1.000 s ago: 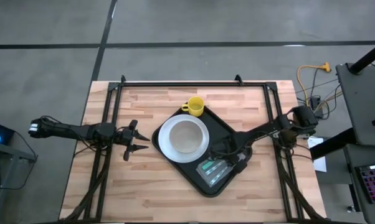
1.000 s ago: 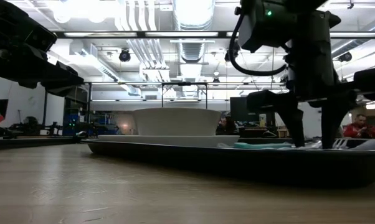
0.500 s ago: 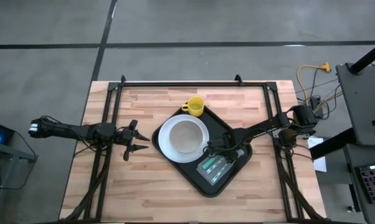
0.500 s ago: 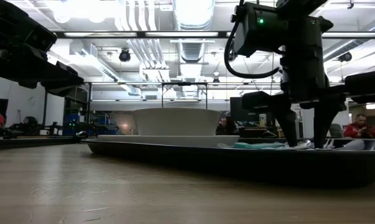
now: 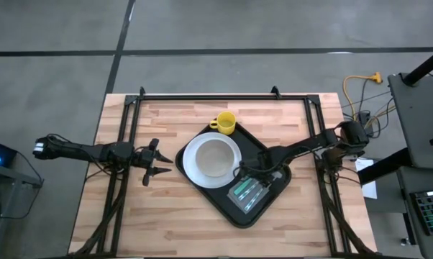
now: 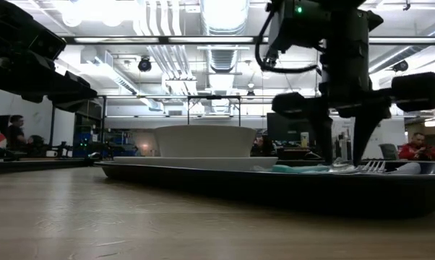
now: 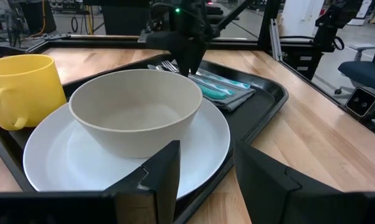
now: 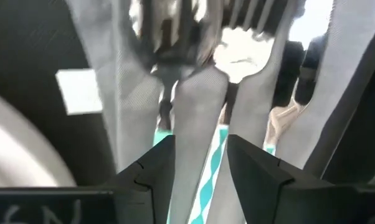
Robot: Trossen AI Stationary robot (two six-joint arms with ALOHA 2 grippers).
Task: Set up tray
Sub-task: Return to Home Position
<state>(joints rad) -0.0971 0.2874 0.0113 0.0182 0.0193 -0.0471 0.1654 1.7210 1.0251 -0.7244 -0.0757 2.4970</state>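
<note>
we see the black tray (image 5: 220, 203) set cornerwise on the wooden table (image 5: 130, 216), carrying a white plate (image 5: 191, 170), a bowl (image 5: 215, 156), a yellow mug (image 5: 225, 123) and a napkin (image 5: 255, 202). the right gripper (image 5: 244, 173) hovers over the napkin; the left gripper (image 5: 154, 161), fingers spread, sits just beside the tray.

There is one black rectangular tray (image 5: 220, 200), one round white plate (image 5: 190, 162), one cream bowl (image 5: 215, 155), one yellow mug (image 5: 226, 122), one gray napkin (image 7: 237, 99).

From above, my right hand (image 5: 244, 173) partly masks the cutlery (image 5: 248, 194), its pieces indistinct; the low view crops the tray (image 6: 275, 189).
</note>
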